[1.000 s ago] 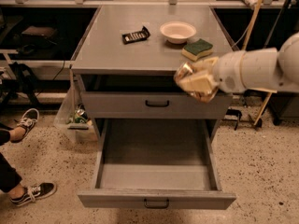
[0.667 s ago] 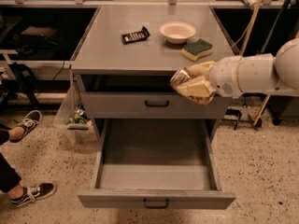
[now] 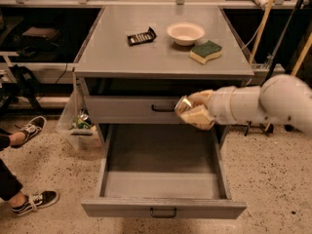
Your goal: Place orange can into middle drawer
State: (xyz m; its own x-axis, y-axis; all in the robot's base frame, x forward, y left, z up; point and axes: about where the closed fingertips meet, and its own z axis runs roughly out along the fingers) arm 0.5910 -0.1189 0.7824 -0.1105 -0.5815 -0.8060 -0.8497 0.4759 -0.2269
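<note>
The orange can point(image 3: 183, 104) is held in my gripper point(image 3: 191, 112), its silver end facing left. The gripper's cream fingers point(image 3: 200, 118) are shut on it. My white arm point(image 3: 263, 104) reaches in from the right. Gripper and can hang in front of the closed upper drawer front point(image 3: 126, 109), just right of its handle and above the back right part of the middle drawer point(image 3: 161, 179). That drawer is pulled fully open and nothing shows inside it; its dark bar handle point(image 3: 163, 212) faces the camera.
On the cabinet top point(image 3: 117, 52) lie a black flat packet point(image 3: 141, 36), a pale bowl point(image 3: 185, 33) and a green-and-yellow sponge point(image 3: 205, 51). A person's shoes point(image 3: 30, 130) are on the floor at left. A plastic bag of litter point(image 3: 80, 122) sits beside the cabinet.
My gripper has carried the can down and to the left, from beside the cabinet top's front right edge to in front of the upper drawer front, over the open drawer.
</note>
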